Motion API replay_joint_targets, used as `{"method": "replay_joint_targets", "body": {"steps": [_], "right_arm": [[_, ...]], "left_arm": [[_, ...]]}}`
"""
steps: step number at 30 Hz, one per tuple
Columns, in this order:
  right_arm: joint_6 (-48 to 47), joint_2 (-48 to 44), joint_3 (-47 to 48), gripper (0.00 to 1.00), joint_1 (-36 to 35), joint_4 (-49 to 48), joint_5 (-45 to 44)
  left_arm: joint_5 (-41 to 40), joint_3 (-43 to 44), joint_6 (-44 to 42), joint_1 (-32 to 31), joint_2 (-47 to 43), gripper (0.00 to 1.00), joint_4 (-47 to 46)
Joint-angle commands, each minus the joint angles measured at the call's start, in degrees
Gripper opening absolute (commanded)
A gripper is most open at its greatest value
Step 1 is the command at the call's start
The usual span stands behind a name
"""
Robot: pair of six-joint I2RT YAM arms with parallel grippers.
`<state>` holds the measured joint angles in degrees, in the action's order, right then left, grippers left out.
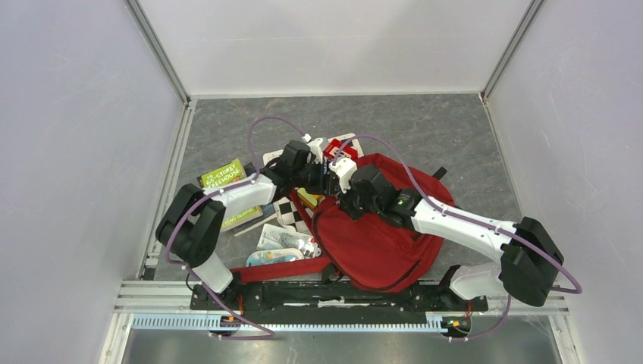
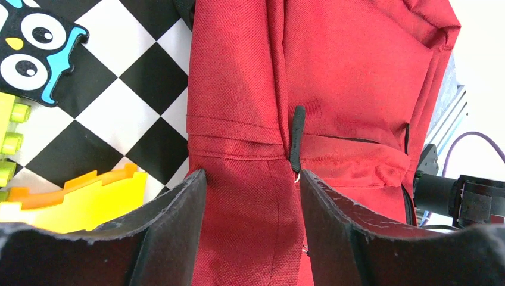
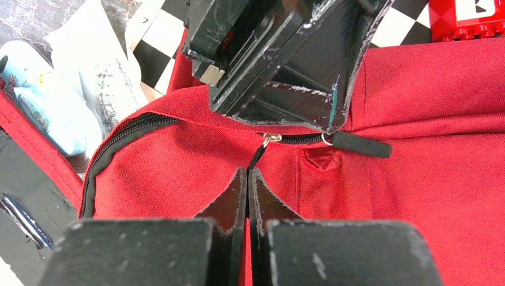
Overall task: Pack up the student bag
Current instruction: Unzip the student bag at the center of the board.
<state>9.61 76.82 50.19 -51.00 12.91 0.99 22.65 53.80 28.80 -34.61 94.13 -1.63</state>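
Note:
The student bag (image 1: 379, 243) lies flat in the middle of the table, red, with its black zipper (image 3: 119, 140) running down the left side and along the front edge. My left gripper (image 2: 253, 174) stands open astride a ridge of the bag's red fabric (image 2: 333, 71), just below a black zipper pull (image 2: 296, 138). The right wrist view shows the left gripper's fingers (image 3: 286, 101) pressing down at the zipper line, beside a second black pull tab (image 3: 360, 145). My right gripper (image 3: 248, 170) is shut on the thin black pull that hangs from the slider (image 3: 271, 138). Both grippers meet at the bag's upper left (image 1: 330, 186).
Left of the bag lie a black-and-white chequered board (image 2: 89, 107), an owl card (image 2: 33, 50), a yellow plastic toy (image 2: 77, 202), a green book (image 1: 225, 176) and a light blue pouch (image 1: 277, 256). A red block (image 1: 334, 152) sits behind the grippers. White walls enclose the table.

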Motion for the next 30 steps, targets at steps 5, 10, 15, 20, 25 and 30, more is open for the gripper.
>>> {"method": "replay_joint_targets", "body": {"steps": [5, 10, 15, 20, 25, 30], "right_arm": [[0.1, -1.3, -0.3, 0.0, -0.4, -2.4, -0.6], [0.6, -1.4, -0.5, 0.0, -0.4, -3.3, -0.6], [0.7, -0.9, -0.8, 0.0, -0.4, -3.5, -0.6], [1.6, -1.1, -1.0, 0.0, -0.4, -3.9, -0.6], [3.8, -1.2, -2.1, 0.0, -0.7, -7.3, 1.8], [5.2, 0.0, -2.1, 0.0, -2.4, -9.5, 2.6]], "left_arm": [[1.1, 3.9, -2.8, -0.9, 2.4, 0.55, 1.4], [1.5, 4.8, -3.1, -1.2, 3.5, 0.48, 3.0], [2.8, 5.5, -2.0, -1.3, 4.4, 0.2, 3.2], [3.7, 7.1, 0.2, -1.3, 5.1, 0.02, 4.3], [4.2, 9.4, 3.0, -1.3, 7.8, 0.02, 6.9], [4.3, 10.2, 6.4, -1.2, 10.6, 0.02, 6.8]]}}
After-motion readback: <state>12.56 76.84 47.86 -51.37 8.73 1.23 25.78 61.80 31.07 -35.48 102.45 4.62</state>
